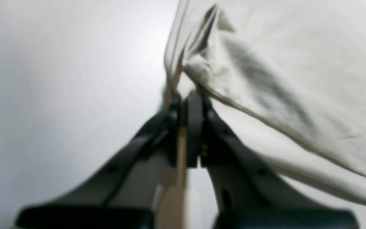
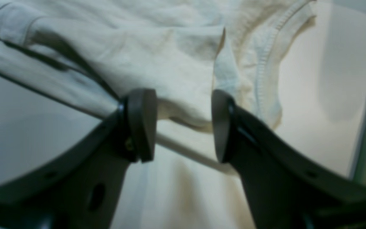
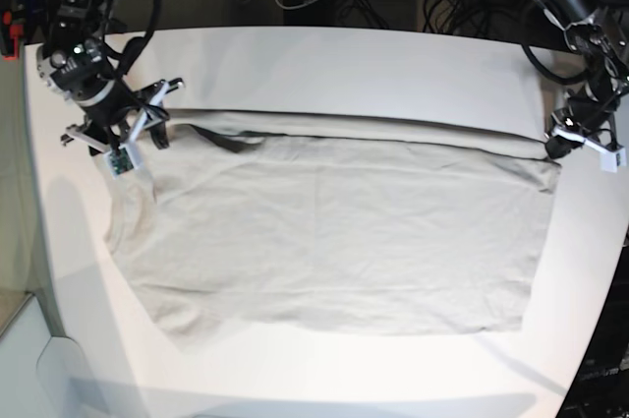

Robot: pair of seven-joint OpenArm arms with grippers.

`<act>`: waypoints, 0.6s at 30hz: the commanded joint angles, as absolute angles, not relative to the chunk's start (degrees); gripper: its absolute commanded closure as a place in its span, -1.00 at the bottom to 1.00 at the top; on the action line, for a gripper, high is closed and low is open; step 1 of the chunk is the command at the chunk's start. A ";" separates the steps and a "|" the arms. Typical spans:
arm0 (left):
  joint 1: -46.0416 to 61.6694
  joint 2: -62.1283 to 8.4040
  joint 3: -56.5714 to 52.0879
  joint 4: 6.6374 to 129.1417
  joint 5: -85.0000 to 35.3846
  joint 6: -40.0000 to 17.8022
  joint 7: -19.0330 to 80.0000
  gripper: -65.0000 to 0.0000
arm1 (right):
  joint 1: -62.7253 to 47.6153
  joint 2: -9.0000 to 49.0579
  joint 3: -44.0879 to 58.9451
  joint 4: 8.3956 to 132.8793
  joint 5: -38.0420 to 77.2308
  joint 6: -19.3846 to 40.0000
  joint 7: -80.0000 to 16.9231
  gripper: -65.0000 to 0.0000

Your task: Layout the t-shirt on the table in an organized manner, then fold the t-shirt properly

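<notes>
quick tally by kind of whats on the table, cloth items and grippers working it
t-shirt: 1, beige, spread on the white table
grippers: 2, the left gripper shut on the shirt's edge, the right gripper open at the collar end
total: 3

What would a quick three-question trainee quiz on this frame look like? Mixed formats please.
1. True or false: the left end effector is shut on the plain light beige soft fabric t-shirt.
2. The right end effector is: A) shut with nothing in it, B) open with a fold of cloth between its fingers, C) out of view.
3. What does the shirt lie on?

Key: 1 true. 2 B. 3 the large smooth white matte table.
</notes>
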State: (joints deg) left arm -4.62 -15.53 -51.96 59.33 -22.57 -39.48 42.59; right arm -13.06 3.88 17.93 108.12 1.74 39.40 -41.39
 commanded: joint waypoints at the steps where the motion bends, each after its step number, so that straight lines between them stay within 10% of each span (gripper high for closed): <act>1: -5.32 -16.84 -52.00 60.62 -22.55 -40.00 42.07 0.99 | -12.62 4.26 17.98 109.14 2.15 40.00 -40.40 0.11; 18: -4.88 -17.36 -52.09 60.70 -22.64 -40.00 42.33 0.99 | -12.97 3.21 22.55 103.96 2.07 40.00 -40.22 -0.22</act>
